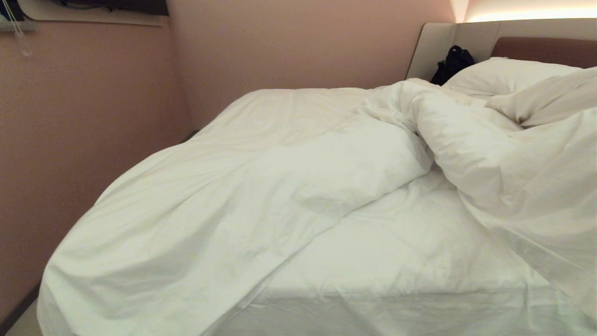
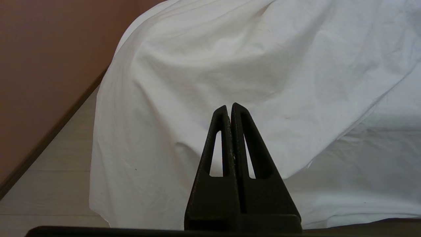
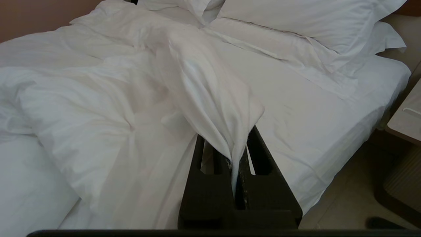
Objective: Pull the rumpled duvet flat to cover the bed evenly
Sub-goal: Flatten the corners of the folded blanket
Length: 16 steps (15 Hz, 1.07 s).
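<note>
Duvet lies rumpled on the bed, bunched along the wall side and hanging over the foot corner nearest the wall; a second mass of it is heaped up on the right of the head view, rising toward the pillows. Between the two masses the fitted sheet is bare (a wide wedge down to the near long edge). Right hand is clamped on a pinched fold of the duvet, fabric pulled up into a taut peak from the hand toward the middle of the bed; neither arm shows in the head view. In the right wrist view the sheet is uncovered on the side away from the wall, with two pillows stacked at the headboard end and a nightstand just beside the bed on that side. Left hand is closed with nothing in it, fingers pressed together, held apart from the draped corner of duvet that hangs to the pale floor. A dark bag sits against the beige headboard next to a pillow. Brown padded panel of the headboard shows top right.
</note>
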Motion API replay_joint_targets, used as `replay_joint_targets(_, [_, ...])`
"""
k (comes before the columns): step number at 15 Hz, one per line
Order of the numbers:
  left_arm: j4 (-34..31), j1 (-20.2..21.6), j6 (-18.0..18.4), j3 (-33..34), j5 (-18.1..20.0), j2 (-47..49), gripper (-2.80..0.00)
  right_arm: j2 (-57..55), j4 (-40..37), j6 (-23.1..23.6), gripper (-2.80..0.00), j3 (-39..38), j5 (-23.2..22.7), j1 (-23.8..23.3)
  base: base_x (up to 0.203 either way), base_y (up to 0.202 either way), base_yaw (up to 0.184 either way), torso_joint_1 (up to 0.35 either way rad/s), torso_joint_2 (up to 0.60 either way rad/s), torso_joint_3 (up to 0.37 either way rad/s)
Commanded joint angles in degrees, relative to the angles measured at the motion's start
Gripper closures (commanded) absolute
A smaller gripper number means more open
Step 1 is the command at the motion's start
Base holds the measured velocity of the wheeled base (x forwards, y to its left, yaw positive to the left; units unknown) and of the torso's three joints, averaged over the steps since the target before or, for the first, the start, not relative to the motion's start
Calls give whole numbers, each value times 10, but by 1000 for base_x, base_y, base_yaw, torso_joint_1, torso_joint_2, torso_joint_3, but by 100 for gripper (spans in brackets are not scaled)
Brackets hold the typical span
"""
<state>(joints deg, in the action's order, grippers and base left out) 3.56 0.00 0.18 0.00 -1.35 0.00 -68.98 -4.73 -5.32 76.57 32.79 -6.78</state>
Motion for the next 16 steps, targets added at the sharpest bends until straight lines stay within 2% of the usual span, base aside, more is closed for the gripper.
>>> replay_joint_targets(1, [0,0,0,0,-1,0,0,10,1,0,0,1,2,0,0,0,0,0,0,0])
replay_joint_targets(13, [0,0,0,0,-1,0,0,30,4,-3,0,7,4,0,0,0,0,0,0,0])
replay_joint_targets(16, [0,0,0,0,-1,0,0,11,4,-1,0,8,31,-8,0,0,0,0,0,0])
